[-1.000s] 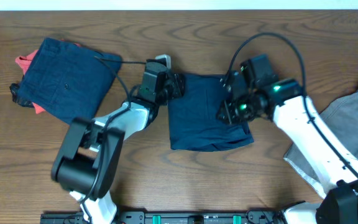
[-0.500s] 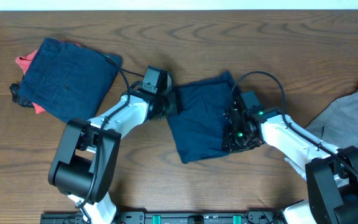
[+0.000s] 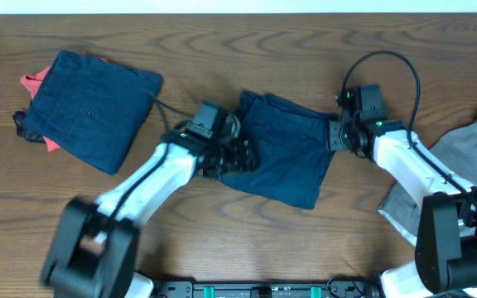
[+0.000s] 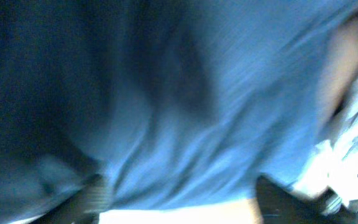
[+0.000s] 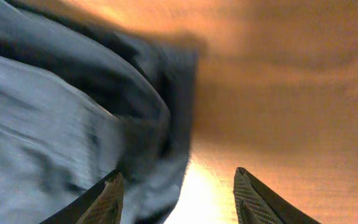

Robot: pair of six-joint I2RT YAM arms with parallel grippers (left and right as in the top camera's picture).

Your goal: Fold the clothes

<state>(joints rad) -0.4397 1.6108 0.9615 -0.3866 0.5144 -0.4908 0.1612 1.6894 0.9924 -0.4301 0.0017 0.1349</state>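
A dark navy garment (image 3: 286, 151) lies rumpled and skewed in the middle of the table. My left gripper (image 3: 240, 156) is at its left edge. In the blurred left wrist view its fingers (image 4: 179, 202) stand wide apart with navy cloth (image 4: 197, 93) filling the frame. My right gripper (image 3: 339, 134) is at the garment's right edge. In the right wrist view its fingers (image 5: 179, 193) are open, with the cloth's edge (image 5: 55, 124) by the left finger and bare table by the right. A folded navy garment (image 3: 89, 108) lies at the far left on a coral-red one (image 3: 33, 82).
A light grey garment (image 3: 470, 157) lies crumpled at the right edge, partly under my right arm. The wooden table (image 3: 247, 41) shows along the back. Black cables loop from both wrists.
The middle navy garment has shifted and turned, now spread wider toward the right. My right gripper has come down to its right edge. My left gripper has moved down and right along its left edge.
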